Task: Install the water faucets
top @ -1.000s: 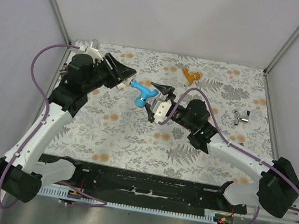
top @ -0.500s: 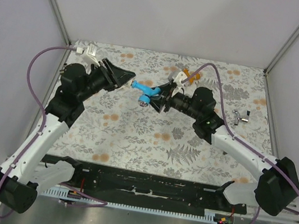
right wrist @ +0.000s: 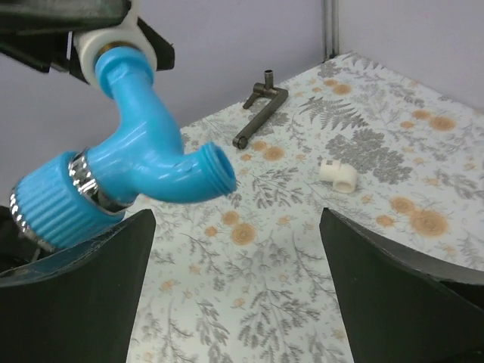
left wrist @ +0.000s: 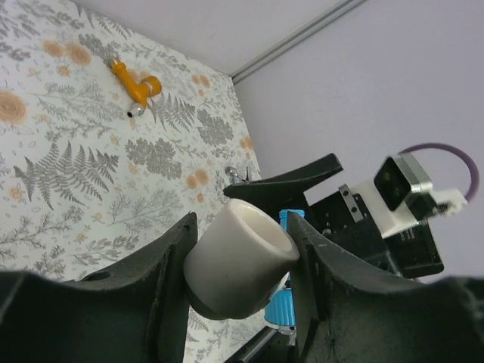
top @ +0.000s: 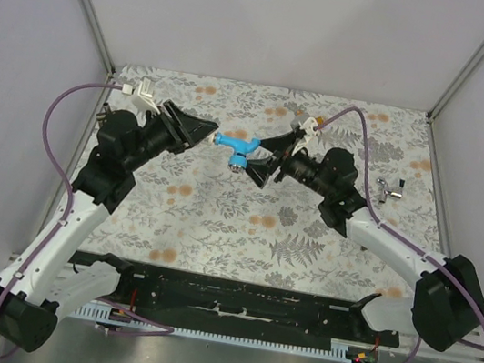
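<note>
Left gripper [top: 204, 131] partly closed, clamping white fitting [left wrist: 238, 257] in mid-air. Blue faucet [right wrist: 128, 162] sticks out of fitting by its threaded end, above table middle. Right gripper [top: 257, 159] jaws wide, just short of it, holding nothing.

Risk: thread may sit shallow, so faucet could drop out. Right jaws closing off-centre could knock it crooked.

Count:
- Faucets four: blue one, plus orange faucet [left wrist: 136, 85] lying far back, dark grey one and silver one.
- Fittings two: second fitting [right wrist: 338, 174] lies on table.

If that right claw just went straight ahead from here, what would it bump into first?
Most likely the blue faucet: it sits just ahead, beyond the open fingers of the right gripper, though depth is hard to judge.
</note>
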{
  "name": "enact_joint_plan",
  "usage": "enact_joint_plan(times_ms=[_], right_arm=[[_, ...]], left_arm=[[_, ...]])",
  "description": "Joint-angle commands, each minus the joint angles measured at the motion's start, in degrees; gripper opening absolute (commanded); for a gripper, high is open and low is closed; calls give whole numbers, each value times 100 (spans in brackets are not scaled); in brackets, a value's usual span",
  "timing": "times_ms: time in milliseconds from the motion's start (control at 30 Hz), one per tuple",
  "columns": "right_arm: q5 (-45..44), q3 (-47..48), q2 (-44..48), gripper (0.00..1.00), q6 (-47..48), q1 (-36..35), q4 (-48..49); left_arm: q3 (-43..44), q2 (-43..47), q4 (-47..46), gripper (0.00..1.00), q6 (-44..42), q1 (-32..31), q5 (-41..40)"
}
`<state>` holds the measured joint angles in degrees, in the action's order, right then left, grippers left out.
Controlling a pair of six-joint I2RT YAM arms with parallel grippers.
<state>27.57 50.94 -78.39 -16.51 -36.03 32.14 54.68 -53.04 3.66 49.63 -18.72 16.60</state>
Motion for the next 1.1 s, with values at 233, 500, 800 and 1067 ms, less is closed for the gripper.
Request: enact_joint_plan(times_ms=[233,500,800,1067], right_arm=[[-102,-752,1308,98,4197,-316,258],[-323,-418,1441,98,6300,-756,-656],[90,319,1063,91,5475,-818,-841],[293,829,720,79,4474,-818,-1077]], left_arm=[[543,-338,590,2,1040,-26,115],[720,-541,688,2,1269,-18,458],[694,-506,820,2,1155,-26,528],[650,-409,672,2,716,-26,616]])
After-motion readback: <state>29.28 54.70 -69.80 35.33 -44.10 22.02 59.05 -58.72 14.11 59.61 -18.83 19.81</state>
